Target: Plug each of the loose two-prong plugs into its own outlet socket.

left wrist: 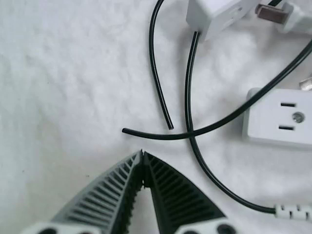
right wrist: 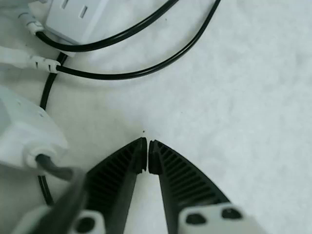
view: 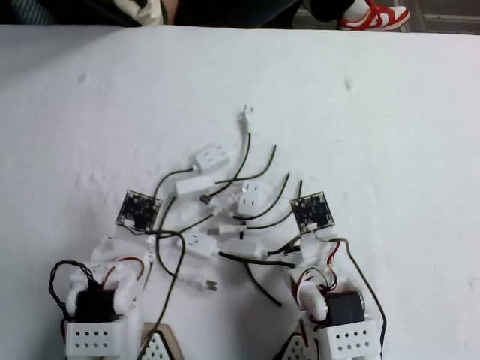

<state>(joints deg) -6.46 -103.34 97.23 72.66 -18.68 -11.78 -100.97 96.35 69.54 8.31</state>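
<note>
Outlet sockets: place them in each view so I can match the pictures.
High view: outlet sockets clustered mid-table, ahead of both arms.
Left wrist view: an outlet socket, face up, beyond the shut left gripper.
Right wrist view: an outlet socket beyond the shut right gripper.
Shared landmark: black cords crossing the white table.

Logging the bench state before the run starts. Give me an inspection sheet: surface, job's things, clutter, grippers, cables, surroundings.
Surface: white table, textured covering.
Job's things: white outlet sockets and two-prong plugs bunched at the table's middle; the plug in the left wrist view has bare prongs, not inserted.
Clutter: nothing seen.
Grippers: left gripper shut, empty; right gripper shut, empty.
Cables: black cords cross one another among the sockets.
Surroundings: a red and white shoe beyond the far edge.
</note>
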